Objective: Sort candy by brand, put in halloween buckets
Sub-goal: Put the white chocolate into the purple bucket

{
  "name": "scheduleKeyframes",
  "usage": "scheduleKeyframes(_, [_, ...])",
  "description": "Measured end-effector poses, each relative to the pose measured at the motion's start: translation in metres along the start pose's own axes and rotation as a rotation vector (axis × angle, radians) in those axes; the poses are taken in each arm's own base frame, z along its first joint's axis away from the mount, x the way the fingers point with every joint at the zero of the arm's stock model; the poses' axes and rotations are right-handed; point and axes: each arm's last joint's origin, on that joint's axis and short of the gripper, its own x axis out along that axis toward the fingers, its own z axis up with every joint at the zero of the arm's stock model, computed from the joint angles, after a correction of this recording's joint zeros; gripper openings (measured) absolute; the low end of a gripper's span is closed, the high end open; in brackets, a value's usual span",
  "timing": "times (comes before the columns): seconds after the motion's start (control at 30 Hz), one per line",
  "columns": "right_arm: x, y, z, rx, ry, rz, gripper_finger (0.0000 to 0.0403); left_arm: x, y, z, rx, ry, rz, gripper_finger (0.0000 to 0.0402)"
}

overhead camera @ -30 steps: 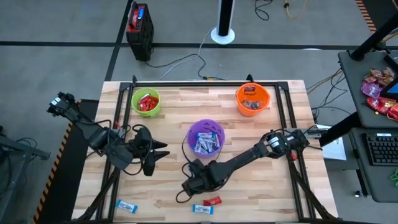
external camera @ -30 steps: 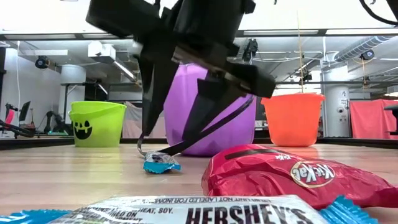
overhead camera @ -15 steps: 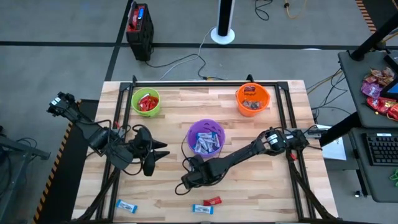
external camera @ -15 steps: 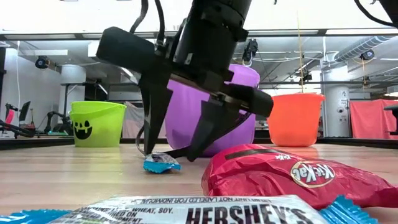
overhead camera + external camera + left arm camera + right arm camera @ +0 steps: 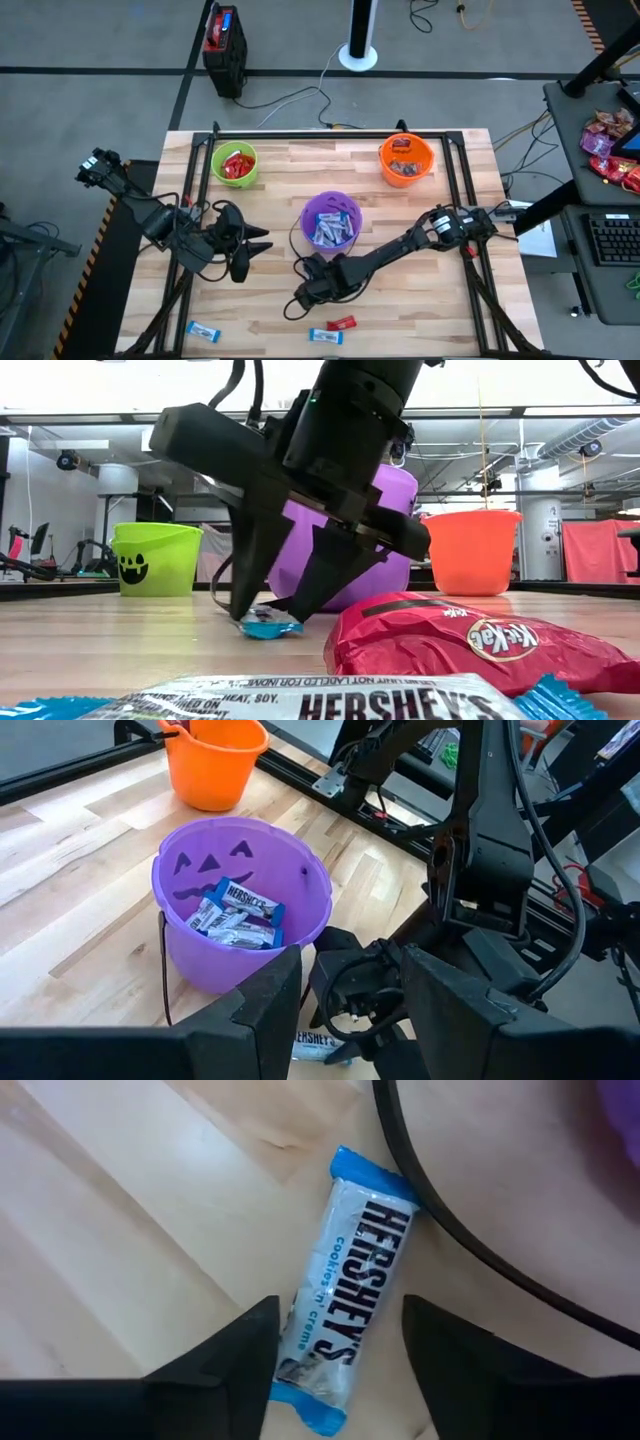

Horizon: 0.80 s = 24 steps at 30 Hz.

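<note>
As the right gripper (image 5: pixel 275 610) has dropped lower within the last second, its spread fingers now straddle the Hershey's bar (image 5: pixel 345 1295) lying on the table beside the purple bucket (image 5: pixel 331 222); grasp appears imminent. Left gripper (image 5: pixel 262 240) waits, parted.

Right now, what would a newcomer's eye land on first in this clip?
The right gripper first: it reaches low in front of the purple bucket, fingers open astride a blue and white Hershey's bar on the table. Then the three buckets: green holds red candy, orange brown, purple blue and white. The left gripper waits at the table's left.
</note>
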Motion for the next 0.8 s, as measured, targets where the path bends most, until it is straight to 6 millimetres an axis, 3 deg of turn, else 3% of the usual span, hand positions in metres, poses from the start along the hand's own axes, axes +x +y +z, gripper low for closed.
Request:
scheduleKeyframes(0.4, [0.002,-0.003,-0.011,-0.114,0.029,-0.014,0.005,0.0,0.0,0.0,0.012,-0.005,0.006,0.0157])
scheduleKeyframes(0.6, [-0.012,0.004,-0.026,-0.154,0.036,0.019,0.0048,0.0,0.001,-0.003,0.052,0.07,-0.031,0.0157])
scheduleKeyframes(0.8, [-0.048,0.013,-0.035,-0.192,0.081,0.104,0.0045,-0.001,0.0,-0.008,0.104,0.204,-0.123,0.0157])
